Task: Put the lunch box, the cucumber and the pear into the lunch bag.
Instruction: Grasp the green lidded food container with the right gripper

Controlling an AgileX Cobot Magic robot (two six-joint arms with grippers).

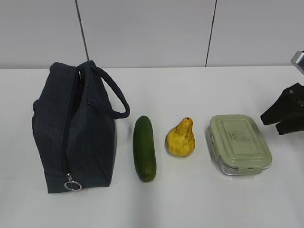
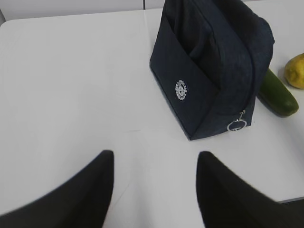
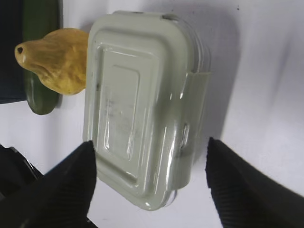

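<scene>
Navy bag (image 1: 76,128) zipped; nothing packed. Right gripper (image 3: 149,183) spread wide above the lunch box (image 3: 142,102), left gripper (image 2: 154,190) parted, empty; grasping the box seems first.

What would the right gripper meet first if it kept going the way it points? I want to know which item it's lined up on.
Most likely the lunch box: the open right gripper frames its lidded top, with the pear off to one side. How far off is unclear.

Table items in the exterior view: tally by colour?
Navy: 1, boxy dark navy fabric lunch bag
Green: 2, smooth dark green cucumber; clear lunch box with sage-green lid
Yellow: 1, blotchy yellow pear
Total: 4
</scene>
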